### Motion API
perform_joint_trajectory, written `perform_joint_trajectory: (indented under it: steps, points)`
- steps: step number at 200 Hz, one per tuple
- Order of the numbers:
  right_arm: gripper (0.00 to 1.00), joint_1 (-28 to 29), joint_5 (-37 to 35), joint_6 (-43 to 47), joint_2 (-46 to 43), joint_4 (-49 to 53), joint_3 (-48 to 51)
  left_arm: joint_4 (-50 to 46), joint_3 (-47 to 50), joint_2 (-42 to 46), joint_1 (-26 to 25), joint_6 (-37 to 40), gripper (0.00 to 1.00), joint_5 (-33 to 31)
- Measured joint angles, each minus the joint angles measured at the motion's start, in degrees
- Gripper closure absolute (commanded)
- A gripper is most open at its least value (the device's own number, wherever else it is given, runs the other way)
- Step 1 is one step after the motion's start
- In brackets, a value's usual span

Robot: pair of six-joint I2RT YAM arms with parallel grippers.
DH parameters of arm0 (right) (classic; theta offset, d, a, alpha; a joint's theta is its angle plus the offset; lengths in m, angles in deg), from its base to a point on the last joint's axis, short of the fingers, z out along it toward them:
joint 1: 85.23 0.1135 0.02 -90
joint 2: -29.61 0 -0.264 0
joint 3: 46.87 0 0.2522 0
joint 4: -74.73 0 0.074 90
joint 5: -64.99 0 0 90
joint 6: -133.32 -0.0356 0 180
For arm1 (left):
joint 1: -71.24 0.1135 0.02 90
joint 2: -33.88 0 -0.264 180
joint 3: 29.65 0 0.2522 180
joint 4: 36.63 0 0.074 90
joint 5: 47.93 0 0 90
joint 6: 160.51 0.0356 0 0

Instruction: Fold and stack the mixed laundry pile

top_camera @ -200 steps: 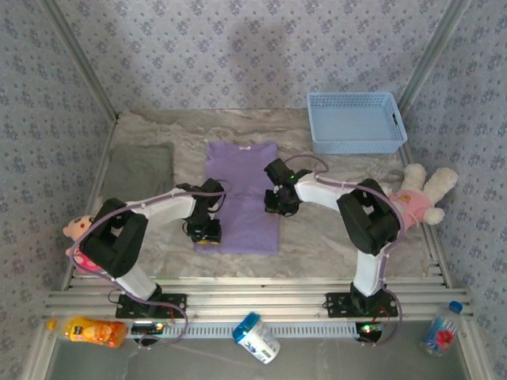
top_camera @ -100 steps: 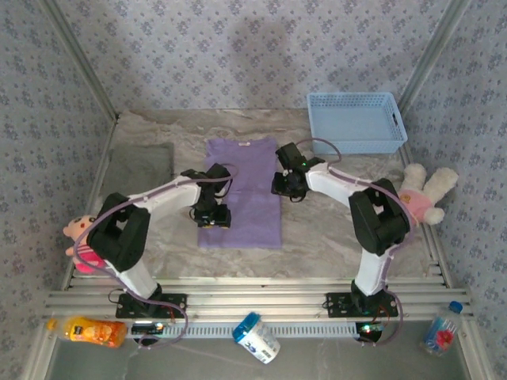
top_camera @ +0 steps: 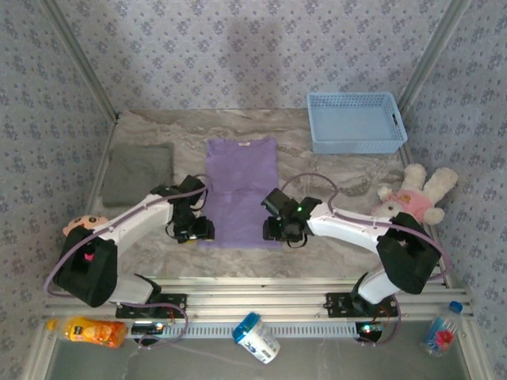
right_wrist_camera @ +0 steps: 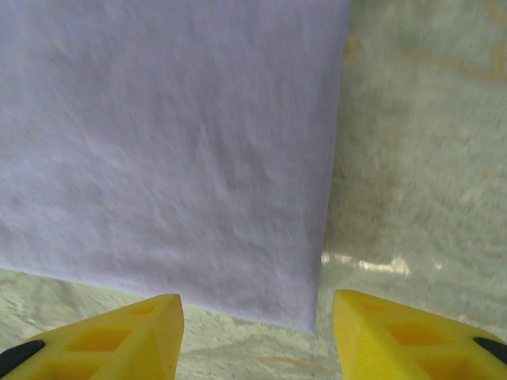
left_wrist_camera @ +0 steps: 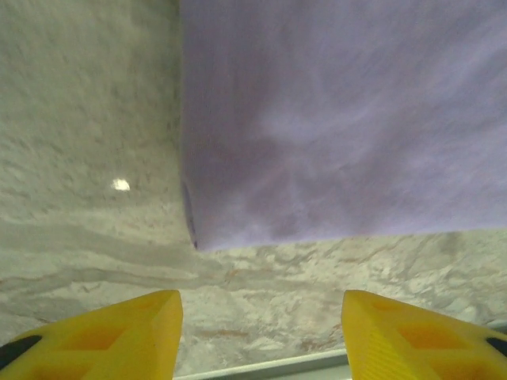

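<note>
A lavender-purple T-shirt lies flat as a long rectangle in the middle of the table. A folded gray garment rests at the left. My left gripper hovers at the shirt's near left corner, open, with nothing between its yellow fingers; the left wrist view shows that corner just ahead of them. My right gripper hovers open at the near right corner, and the right wrist view shows the shirt's hem ahead of its empty fingers.
A light blue basket stands at the back right. A plush toy lies at the right edge, another at the left. A bottle, a can and a second bottle lie in front of the rail.
Both grippers have let go of the shirt and opened. The right one drew back toward the near edge, from the shirt's side to its near corner. The shirt now lies flat.
</note>
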Motion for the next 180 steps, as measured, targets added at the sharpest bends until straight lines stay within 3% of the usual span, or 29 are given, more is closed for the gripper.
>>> perform_joint_trajectory:
  steps: [42, 123, 161, 180]
  points:
    - [0.51, 2.7, -2.0, -4.8, 2.3, -1.7, 0.9, 3.4, 5.5, 1.7, 0.0, -2.5, 0.50, 2.5]
    - [0.53, 2.5, -4.3, -7.6, 6.0, -4.4, 1.7, 9.3, 9.7, 0.8, 0.0, -4.4, 0.58, 2.0]
    - [0.55, 2.5, -4.6, -7.7, 6.1, -4.3, 1.7, 9.5, 9.7, -0.3, 0.0, -4.5, 0.54, 1.0]
    - [0.64, 2.5, -4.9, -7.6, 6.1, -4.1, 1.7, 8.9, 8.7, -1.1, -0.1, -4.9, 0.51, 1.0]
